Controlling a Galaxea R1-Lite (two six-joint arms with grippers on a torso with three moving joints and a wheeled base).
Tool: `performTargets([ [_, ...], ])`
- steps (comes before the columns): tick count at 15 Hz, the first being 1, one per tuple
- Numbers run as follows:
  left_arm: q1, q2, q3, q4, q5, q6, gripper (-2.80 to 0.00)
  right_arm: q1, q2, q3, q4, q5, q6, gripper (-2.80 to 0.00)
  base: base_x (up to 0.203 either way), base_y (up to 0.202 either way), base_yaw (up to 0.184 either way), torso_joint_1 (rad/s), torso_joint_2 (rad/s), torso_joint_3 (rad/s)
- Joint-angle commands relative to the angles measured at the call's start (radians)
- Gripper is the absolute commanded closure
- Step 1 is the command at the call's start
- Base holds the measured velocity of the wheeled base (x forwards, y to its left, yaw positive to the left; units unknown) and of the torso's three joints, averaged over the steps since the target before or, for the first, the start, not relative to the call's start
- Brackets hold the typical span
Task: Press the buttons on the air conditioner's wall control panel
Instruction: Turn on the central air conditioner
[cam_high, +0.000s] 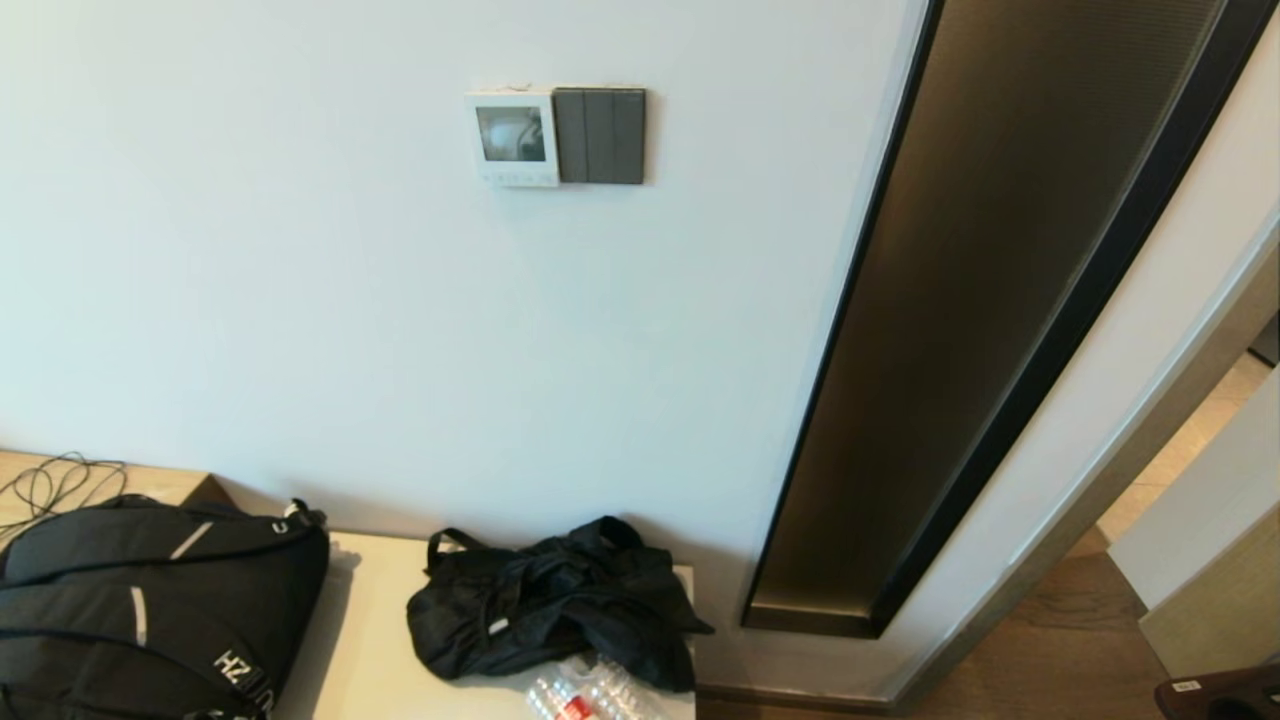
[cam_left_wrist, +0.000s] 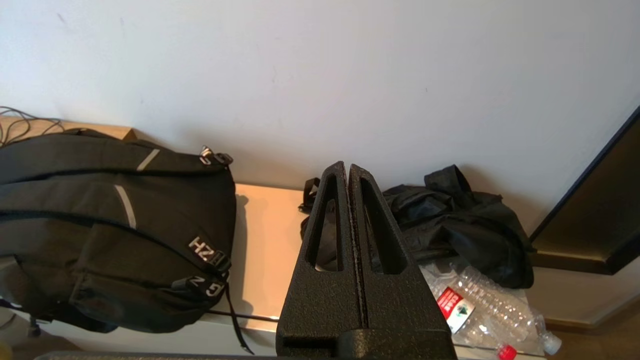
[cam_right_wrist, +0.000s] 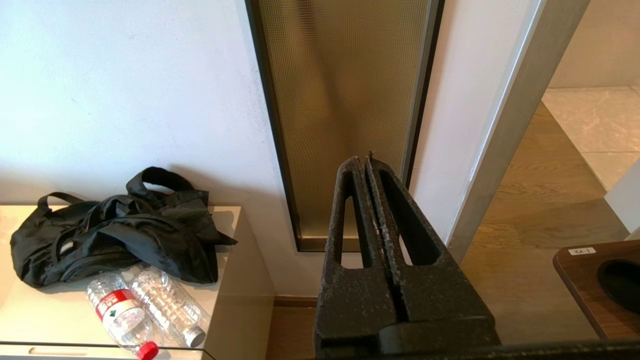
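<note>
The wall control panel (cam_high: 511, 138) is a small white square with a grey screen, high on the white wall in the head view. The buttons (cam_high: 514, 178) run as a faint row along its bottom edge. Neither arm shows in the head view. My left gripper (cam_left_wrist: 348, 167) is shut and empty, low down, pointing at the wall above the cabinet. My right gripper (cam_right_wrist: 364, 161) is shut and empty, low down, pointing at the ribbed glass strip. The panel is out of both wrist views.
A dark grey three-rocker switch plate (cam_high: 599, 135) touches the panel's right side. Below stands a cream cabinet (cam_high: 370, 640) with a black backpack (cam_high: 140, 610), a crumpled black bag (cam_high: 555, 600) and plastic bottles (cam_high: 590, 695). A dark-framed glass strip (cam_high: 990, 320) stands at the right.
</note>
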Motion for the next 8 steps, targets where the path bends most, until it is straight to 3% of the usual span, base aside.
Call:
performTargets([
  [1,0.000,-0.001,0.000,0.001,0.000,-0.001,0.00,0.000,0.002,0.002,0.000,0.002,0.000,0.00,0.000,0.000,0.000,0.000,0.00,0.000],
  [8,0.001,-0.002,0.000,0.001,0.000,0.001,0.00,0.000,0.002,0.002,0.000,0.000,0.001,0.00,0.000,0.000,0.000,0.000,0.00,0.000],
])
